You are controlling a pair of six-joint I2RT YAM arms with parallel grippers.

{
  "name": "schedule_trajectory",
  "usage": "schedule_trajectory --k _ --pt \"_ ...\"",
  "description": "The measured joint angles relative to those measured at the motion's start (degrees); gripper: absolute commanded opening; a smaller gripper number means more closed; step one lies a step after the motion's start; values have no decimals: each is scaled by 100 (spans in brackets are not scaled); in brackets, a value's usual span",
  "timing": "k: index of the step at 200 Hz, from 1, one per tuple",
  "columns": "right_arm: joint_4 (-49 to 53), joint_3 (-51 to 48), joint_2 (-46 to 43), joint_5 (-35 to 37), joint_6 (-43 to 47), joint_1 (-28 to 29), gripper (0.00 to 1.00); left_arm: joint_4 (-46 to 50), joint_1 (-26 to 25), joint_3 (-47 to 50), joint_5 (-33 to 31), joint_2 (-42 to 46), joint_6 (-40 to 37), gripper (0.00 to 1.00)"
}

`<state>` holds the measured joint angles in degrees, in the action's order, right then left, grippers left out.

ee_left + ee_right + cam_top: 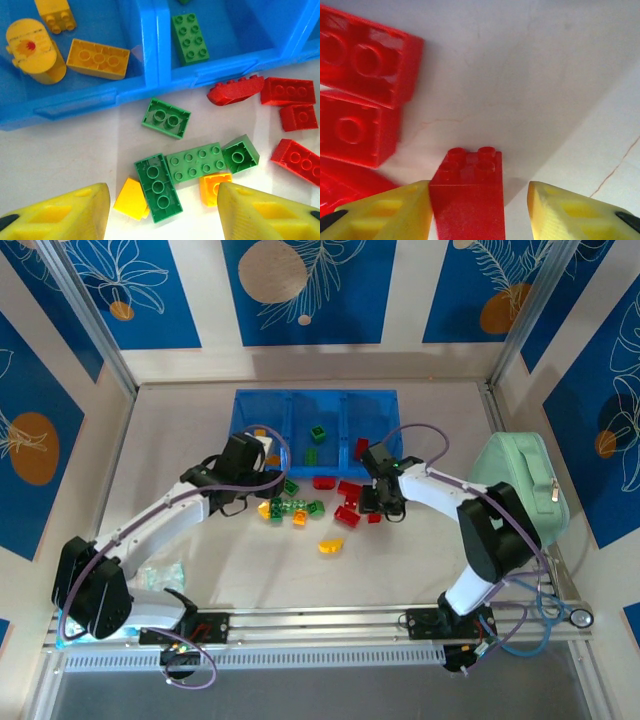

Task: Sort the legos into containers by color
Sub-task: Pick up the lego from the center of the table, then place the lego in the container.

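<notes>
Two things can bite you here. 1st: right gripper [479, 200] straddles a small red brick [467, 210]; one finger [395, 212] touches its side, the other finger [565, 215] stands just apart w/ a shadowed gap, so the jaws are spread around it, not pinching yet; squeeze off-centre like this & the brick prob. gets shoved sideways or twists out, esp. as its near face looks smooth & glossy; the touching finger also sits near the other red bricks [365, 60] & could nudge them. 2nd: left gripper [162, 200] hangs w/ fingers spread wide, nothing held, above a tight cluster; dark green brick [157, 187], light green brick [196, 162], orange brick [214, 187] & yellow piece [131, 200] touch or nearly touch; drop straight down & you likely grab two at once, or a mixed pair that lands in the wrong compartment.

Legos: small studded bricks, shiny, in red, green, yellow-orange; most lie loose on the table [420, 560] just in front of the tray [262, 402], reds to the right, greens & yellows to the left, one yellow-orange piece [330, 547] apart, nearer the arm bases. Tray is translucent blue, low walls, three oblong compartments side by side; left one holds yellow pieces [98, 59], middle two green bricks [190, 37], right a red piece [361, 447]; sorting looks partly done, approx. a dozen left outside.
</notes>
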<state>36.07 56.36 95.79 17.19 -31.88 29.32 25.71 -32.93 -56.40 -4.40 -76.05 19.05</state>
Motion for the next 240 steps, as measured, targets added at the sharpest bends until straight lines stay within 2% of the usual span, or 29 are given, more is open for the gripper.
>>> schedule_trajectory --k 37,65,88,115,156,190,240 --pt "127 -20 24 184 -76 35 47 -7 0 44 -79 103 20 59" --pt "160 -22 -59 229 -131 55 33 -42 0 46 -81 133 22 58" --pt "289 -17 -190 302 -157 157 28 -57 0 59 -81 133 31 58" --pt "540 201 -535 387 -138 214 26 -127 -2 192 -79 133 87 57" --pt "702 1370 -656 431 149 0 26 -234 -245 680 -81 133 350 56" --pt "719 2505 -74 439 483 -358 26 -262 -546 1014 -138 190 612 56" --pt "927 3969 1617 409 839 -739 27 -254 -813 1338 -286 551 903 56"
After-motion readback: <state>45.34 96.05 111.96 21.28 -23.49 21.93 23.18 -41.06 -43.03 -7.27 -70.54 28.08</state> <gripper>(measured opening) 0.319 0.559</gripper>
